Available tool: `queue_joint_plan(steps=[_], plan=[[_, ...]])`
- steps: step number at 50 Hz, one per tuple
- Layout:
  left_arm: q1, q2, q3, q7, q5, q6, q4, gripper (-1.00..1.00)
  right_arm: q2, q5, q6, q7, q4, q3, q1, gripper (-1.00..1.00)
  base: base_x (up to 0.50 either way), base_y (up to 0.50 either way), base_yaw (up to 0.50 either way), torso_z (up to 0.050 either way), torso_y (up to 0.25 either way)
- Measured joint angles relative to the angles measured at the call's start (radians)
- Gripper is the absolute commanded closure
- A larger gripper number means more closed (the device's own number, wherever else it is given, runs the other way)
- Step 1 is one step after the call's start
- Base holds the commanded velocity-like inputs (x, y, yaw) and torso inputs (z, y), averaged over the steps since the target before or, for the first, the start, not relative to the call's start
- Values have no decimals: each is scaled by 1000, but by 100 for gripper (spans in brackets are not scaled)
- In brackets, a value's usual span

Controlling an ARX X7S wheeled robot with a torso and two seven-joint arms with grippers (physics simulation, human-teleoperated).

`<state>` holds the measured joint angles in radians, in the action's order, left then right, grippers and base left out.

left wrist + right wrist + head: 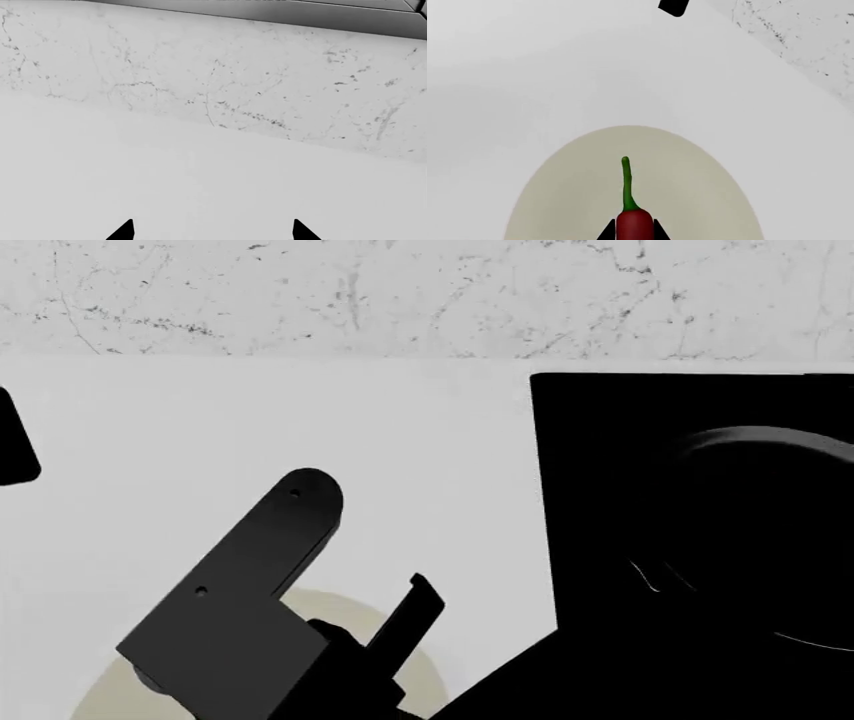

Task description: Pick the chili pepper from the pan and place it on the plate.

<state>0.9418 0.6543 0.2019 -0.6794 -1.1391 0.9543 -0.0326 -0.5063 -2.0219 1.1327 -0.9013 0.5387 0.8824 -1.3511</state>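
**Pepper held over the plate**

The pepper (634,226), glossy red with a slim green stem, is pinched between the right pincer's (632,232) 2 dark tips, its long axis running stem-first away from the pincer, above the flat, matte cream plate (694,190). The plate lies on the smooth white desk (527,75). The round black pan (774,540) sits on the stovetop (601,440). The left pincer (212,231) stands spread and empty over the desk, facing a veined marble wall (200,65).

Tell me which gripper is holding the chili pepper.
The right gripper: the chili pepper sits between its fingertips above the plate. The left gripper is open and empty.
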Motion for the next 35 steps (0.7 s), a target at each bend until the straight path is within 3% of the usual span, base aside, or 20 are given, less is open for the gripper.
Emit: queue_joint_plan(steps=[35], plan=[[-12, 1, 8, 16, 9, -19, 15, -100, -2, 92, 3, 86, -35, 3, 47, 100, 0, 0, 0, 0, 0]])
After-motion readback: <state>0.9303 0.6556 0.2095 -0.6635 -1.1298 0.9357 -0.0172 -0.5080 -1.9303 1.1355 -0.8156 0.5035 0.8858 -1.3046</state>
